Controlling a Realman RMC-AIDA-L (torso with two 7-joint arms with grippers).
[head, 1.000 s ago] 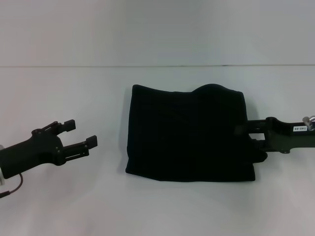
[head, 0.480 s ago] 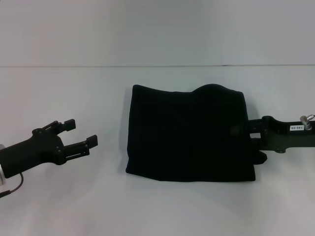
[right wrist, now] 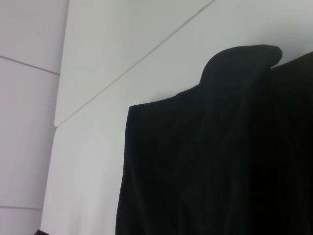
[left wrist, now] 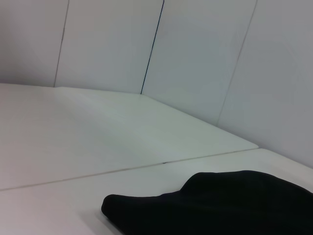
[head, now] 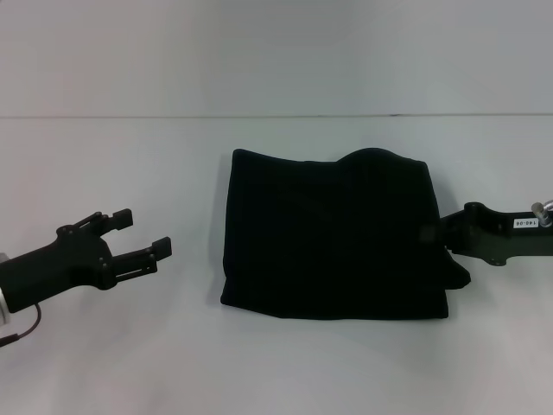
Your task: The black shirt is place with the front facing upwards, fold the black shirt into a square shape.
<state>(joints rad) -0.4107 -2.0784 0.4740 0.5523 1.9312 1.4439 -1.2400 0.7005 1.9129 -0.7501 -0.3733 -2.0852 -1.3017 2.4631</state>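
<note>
Black shirt (head: 333, 233) lies folded square; right tool (head: 445, 238) is closing at its edge, grip unclear; left tool (head: 143, 235) gapes idle.

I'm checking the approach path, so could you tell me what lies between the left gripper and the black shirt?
Only bare white table, as the head view shows: the left gripper, open, sits apart from the black shirt.

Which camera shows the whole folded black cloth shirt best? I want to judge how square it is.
The head view: the folded black cloth shirt lies fully in frame on the white table, all edges visible. The left wrist view catches only one low corner; the right wrist view shows a close, cropped part.
</note>
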